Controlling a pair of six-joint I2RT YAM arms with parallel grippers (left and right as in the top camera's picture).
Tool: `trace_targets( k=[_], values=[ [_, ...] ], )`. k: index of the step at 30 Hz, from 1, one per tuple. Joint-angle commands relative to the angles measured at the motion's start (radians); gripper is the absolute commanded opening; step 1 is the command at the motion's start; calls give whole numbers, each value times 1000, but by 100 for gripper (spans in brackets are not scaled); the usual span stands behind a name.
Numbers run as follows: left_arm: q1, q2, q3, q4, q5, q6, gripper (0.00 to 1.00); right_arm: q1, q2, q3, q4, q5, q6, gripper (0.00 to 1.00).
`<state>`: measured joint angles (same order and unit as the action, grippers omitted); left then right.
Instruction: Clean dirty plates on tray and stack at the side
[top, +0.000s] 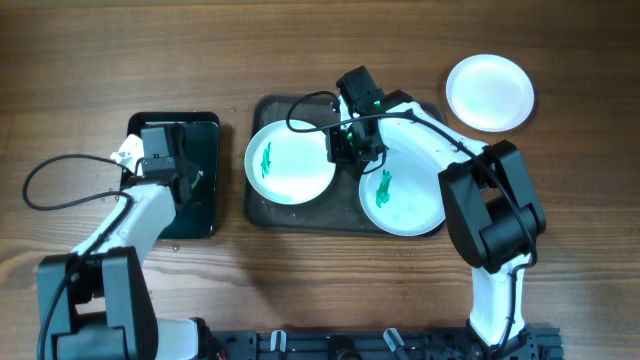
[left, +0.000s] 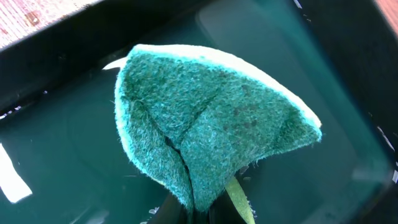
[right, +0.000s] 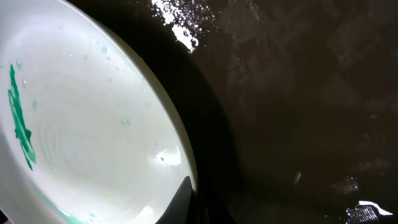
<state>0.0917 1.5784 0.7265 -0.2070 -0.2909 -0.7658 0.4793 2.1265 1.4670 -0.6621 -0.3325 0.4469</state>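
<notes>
1. Overhead: the left arm bends in from the lower left, and the left gripper (top: 188, 178) hangs over the glossy black tray (top: 205, 130). The right arm reaches across the right plate (top: 415, 205), with the right gripper (top: 347, 148) at the rim of the left plate (top: 295, 170). Both smeared plates lie on the tray (top: 300, 218). An unmarked third plate (top: 489, 92) sits on the table (top: 580, 180) beyond the tray's far right corner.
2. Left wrist: the claw is pinched on a folded green sponge (left: 211, 130) above the wet black tray.
3. Right wrist: the left plate's rim runs down to one dark fingertip (right: 182, 191). This claw is shut, likely clamped on the plate.
</notes>
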Motion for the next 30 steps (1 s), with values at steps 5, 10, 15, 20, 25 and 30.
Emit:
trace_targets(
  k=[5, 10, 15, 20, 25, 30],
  values=[
    [13, 121, -1, 80, 130, -5, 4, 0, 26, 5, 29, 60, 23, 4],
    [13, 185, -1, 115, 141, 3, 8, 0, 26, 5, 40, 90, -28, 10],
    [13, 127, 1, 109, 150, 85, 4, 0, 26, 5, 52, 90, -29, 9],
    [13, 1, 1, 71, 184, 85, 18, 0, 26, 5, 56, 91, -29, 9],
    [13, -4, 1, 56, 186, 85, 21, 0, 26, 5, 55, 95, -30, 9],
    [13, 60, 1, 65, 175, 85, 29, 0, 26, 5, 55, 94, -40, 9]
  ],
)
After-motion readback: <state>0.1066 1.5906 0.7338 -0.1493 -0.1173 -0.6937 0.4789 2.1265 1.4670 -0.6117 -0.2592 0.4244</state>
